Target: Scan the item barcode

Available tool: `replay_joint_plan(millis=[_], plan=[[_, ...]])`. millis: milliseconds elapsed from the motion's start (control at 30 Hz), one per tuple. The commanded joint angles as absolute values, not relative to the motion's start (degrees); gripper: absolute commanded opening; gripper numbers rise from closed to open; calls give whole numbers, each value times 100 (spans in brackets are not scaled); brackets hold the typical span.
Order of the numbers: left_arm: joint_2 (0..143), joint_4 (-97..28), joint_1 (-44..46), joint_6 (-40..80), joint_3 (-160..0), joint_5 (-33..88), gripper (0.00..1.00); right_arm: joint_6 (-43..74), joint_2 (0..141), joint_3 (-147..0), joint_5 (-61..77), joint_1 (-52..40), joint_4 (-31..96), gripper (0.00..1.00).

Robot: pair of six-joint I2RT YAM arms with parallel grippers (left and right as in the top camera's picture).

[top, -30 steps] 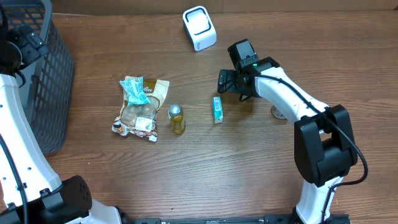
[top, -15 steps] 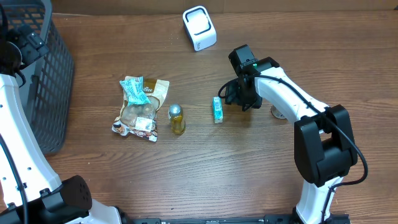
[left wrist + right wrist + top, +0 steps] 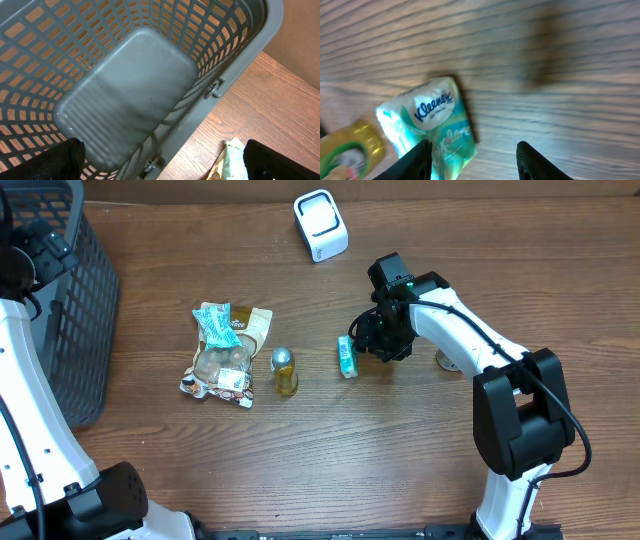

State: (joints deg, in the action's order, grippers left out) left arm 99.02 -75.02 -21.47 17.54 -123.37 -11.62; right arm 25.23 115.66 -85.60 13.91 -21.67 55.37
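A small teal Kleenex tissue pack (image 3: 346, 357) lies on the wooden table, slightly tilted. My right gripper (image 3: 372, 340) is low at the pack's right side. In the right wrist view the pack (image 3: 427, 120) sits against the left finger (image 3: 417, 162), with only its corner inside the gap. The right gripper (image 3: 474, 160) is open, its jaws partly drawn in, and mostly bare wood shows between them. The white barcode scanner (image 3: 321, 225) stands at the back of the table. My left gripper (image 3: 160, 165) hangs wide open over the grey basket (image 3: 240, 45), holding nothing.
A snack bag with a teal packet on it (image 3: 225, 355) and a small yellow bottle (image 3: 285, 372) lie left of the tissue pack. The dark mesh basket (image 3: 70, 300) fills the left edge. A small round object (image 3: 447, 360) sits by the right arm.
The right gripper has moved toward the front of the table, to the tissue pack, and its jaws have narrowed from wide open. The pack has been nudged slightly left and tilted. The left arm is still.
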Motion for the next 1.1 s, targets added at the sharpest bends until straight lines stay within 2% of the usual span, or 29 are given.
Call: replay_joint_plan(millis=[0,367,433,600,867,1067], plan=[[9933,-7481,-2134,1651,-12390,-1175,100,2512,11391,-8630,1920,-2180,5527,51],[9933,-7481,-2134,1651,-12390,-1177,99,2475,11397,-8626,1900,-2287,5391,50],[9933,-7481,-2134,1651,-12390,-1177,100,2259,11402,-8619,1933,-2300,5391,47],[9933,-7481,-2134,1651,-12390,-1177,100,2069,11445,-8549,1964,-2445,5256,45],[9933,-7481,-2134,1651,-12390,-1177,100,1942,11605,-8549,1959,-2630,4954,46],[9933,-7481,-2134,1651,-12390,-1177,99,1944,11622,-8549,1894,-2630,4847,41]])
